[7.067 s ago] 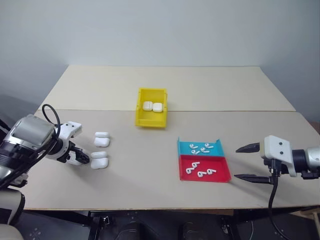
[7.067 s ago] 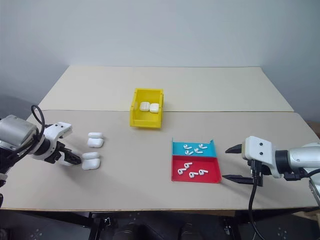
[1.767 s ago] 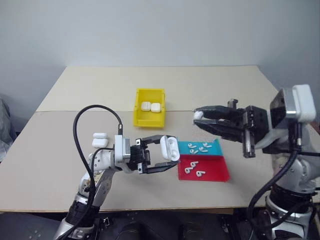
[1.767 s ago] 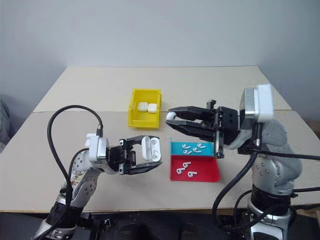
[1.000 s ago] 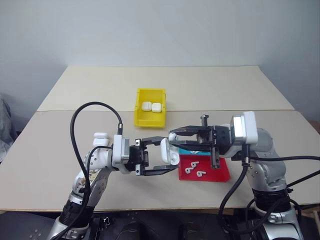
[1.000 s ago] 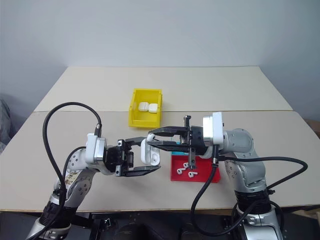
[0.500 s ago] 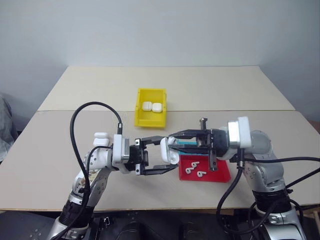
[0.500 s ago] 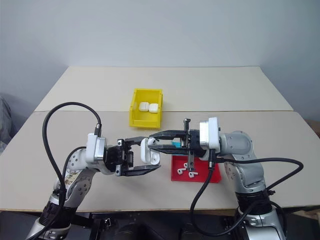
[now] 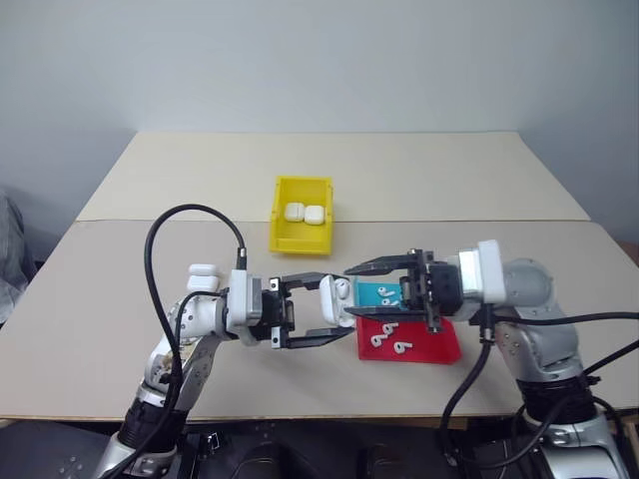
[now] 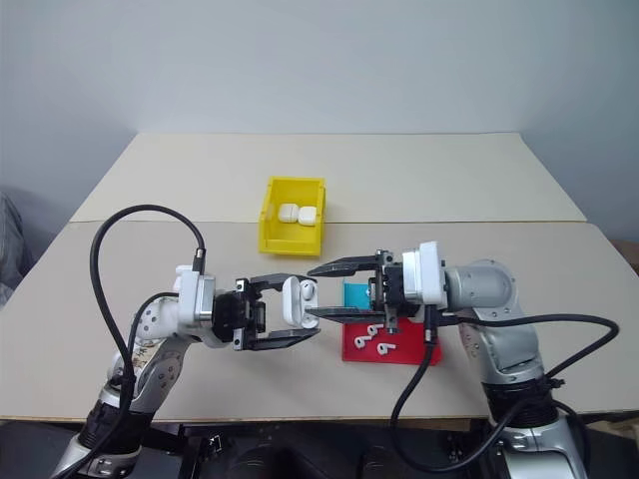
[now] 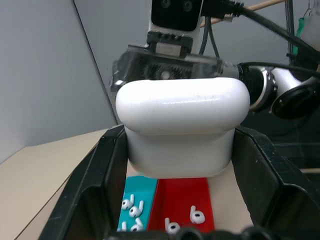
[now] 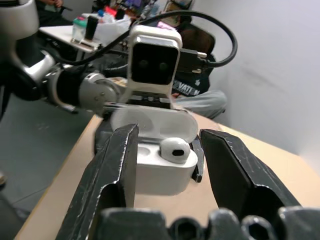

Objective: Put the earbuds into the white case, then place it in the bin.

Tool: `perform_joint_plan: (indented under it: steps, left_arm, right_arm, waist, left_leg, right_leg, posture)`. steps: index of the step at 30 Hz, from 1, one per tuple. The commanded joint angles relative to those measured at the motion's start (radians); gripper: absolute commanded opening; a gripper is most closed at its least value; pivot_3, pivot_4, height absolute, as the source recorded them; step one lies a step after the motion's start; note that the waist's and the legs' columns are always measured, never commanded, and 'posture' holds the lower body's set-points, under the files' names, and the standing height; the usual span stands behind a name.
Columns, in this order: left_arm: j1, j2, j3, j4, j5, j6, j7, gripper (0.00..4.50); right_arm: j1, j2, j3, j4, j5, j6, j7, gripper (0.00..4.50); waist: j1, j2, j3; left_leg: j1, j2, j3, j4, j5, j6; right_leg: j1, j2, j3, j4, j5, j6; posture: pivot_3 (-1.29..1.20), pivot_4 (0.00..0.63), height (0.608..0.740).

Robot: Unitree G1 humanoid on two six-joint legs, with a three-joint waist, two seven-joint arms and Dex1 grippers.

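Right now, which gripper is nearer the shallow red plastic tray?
Right. The right gripper hangs above the shallow red plastic tray; the left gripper sits beside its left edge.

no readable text, labels or numbers on the table

White case between both tools

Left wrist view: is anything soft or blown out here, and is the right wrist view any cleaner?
Left wrist view: the glossy white rounded earbud case looms close with a faint highlight streak on top, and the right pincer's housing behind it is blurred. Right wrist view: the open case and the small white earbud seated in it are sharp; the near black fingers look soft.
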Motion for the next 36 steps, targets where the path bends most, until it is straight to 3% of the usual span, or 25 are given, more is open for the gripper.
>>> perform_joint_plan:
  steps: [1,4,7,16,23,36]
  left_arm:
    - [0.036,0.044,0.029,0.038,0.031,-0.076,-0.055,2.8]
    - [0.097,0.086,0.038,0.061,0.057,-0.12,-0.079,2.8]
    - [0.138,0.105,0.042,0.06,0.073,-0.144,-0.075,2.8]
    - [0.179,0.088,0.035,0.035,0.11,-0.157,-0.006,2.8]
    - [0.225,0.09,0.035,-0.008,0.125,-0.149,0.037,2.8]
    - [0.218,0.093,0.024,-0.018,0.128,-0.138,0.059,2.8]
  right_arm:
    - [-0.084,-0.107,-0.005,0.04,-0.048,0.099,0.003,2.43]
    - [-0.199,-0.225,0.114,0.166,-0.271,0.085,0.035,2.43]
    - [-0.31,-0.271,0.232,0.307,-0.463,-0.014,0.072,2.43]
    - [-0.615,-0.165,0.494,0.783,-0.82,-0.221,0.164,2.43]
    - [-0.652,-0.077,0.552,0.968,-0.937,-0.273,0.144,2.43]
    - [-0.629,-0.04,0.525,1.009,-0.962,-0.285,0.127,2.43]
  waist:
    - [-0.002,0.0,0.0]
    - [-0.007,0.0,0.0]
    - [-0.009,0.0,0.0]
    - [-0.02,0.001,0.0]
    - [-0.02,0.001,0.001]
    - [-0.021,0.001,0.0]
  left_leg:
    - [0.0,0.0,0.0,0.0,0.0,0.0]
    - [0.0,0.0,0.001,-0.001,0.0,0.0]
    - [0.0,0.0,0.002,-0.002,0.0,0.0]
    - [-0.001,0.0,0.003,-0.003,0.0,0.0]
    - [-0.001,0.0,0.004,-0.003,0.0,0.0]
    - [-0.001,0.001,0.004,-0.003,0.0,0.0]
  right_leg:
    - [0.0,0.0,0.0,0.0,0.0,0.0]
    - [-0.001,0.0,0.001,0.0,0.0,0.0]
    - [-0.002,0.0,0.001,-0.001,0.0,0.0]
    - [-0.004,0.0,0.002,-0.001,0.0,0.0]
    - [-0.004,-0.001,0.002,0.0,0.0,0.0]
    - [-0.004,-0.001,0.001,0.0,0.0,0.0]
  posture:
    - [0.0,0.15,0.74]
    - [0.0,0.15,0.74]
    - [0.0,0.15,0.74]
    - [0.0,0.15,0.74]
    - [0.0,0.15,0.74]
    - [0.0,0.15,0.74]
